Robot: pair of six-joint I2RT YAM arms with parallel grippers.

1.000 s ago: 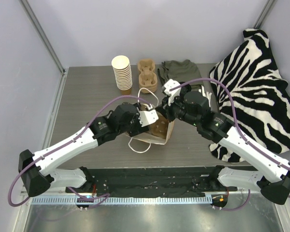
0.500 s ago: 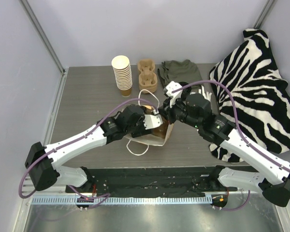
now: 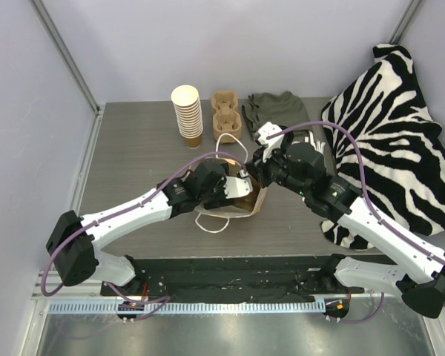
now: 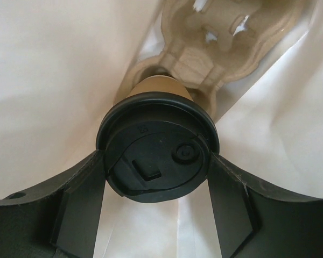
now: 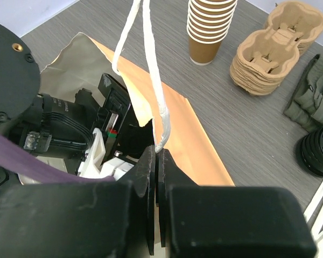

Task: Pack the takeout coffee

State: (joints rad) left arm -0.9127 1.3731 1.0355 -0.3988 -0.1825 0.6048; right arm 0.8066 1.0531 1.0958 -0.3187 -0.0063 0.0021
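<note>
The takeout coffee (image 4: 157, 145), a brown cup under a black lid, lies inside the brown paper bag (image 3: 233, 211). My left gripper (image 4: 156, 161) reaches into the bag, its two fingers (image 4: 81, 204) pressed against opposite sides of the lid. The cup's base points at a pulp cup carrier (image 4: 226, 32) deeper in the bag. From above, the left gripper (image 3: 241, 189) is sunk in the bag's mouth and the cup is hidden. My right gripper (image 5: 158, 153) is shut on the bag's upper rim where the white handle (image 5: 151, 70) is attached, and holds the mouth up.
A stack of lidless brown cups (image 3: 188, 111) and a pile of pulp carriers (image 3: 225, 115) stand at the back. A green cloth (image 3: 274, 110) and a zebra-print cloth (image 3: 389, 133) lie on the right. Loose black lids (image 5: 317, 150) sit near the green cloth.
My left arm has pushed rightward, carrying the cup deeper into the bag's mouth. The right gripper has kept its hold on the bag rim almost in place.
</note>
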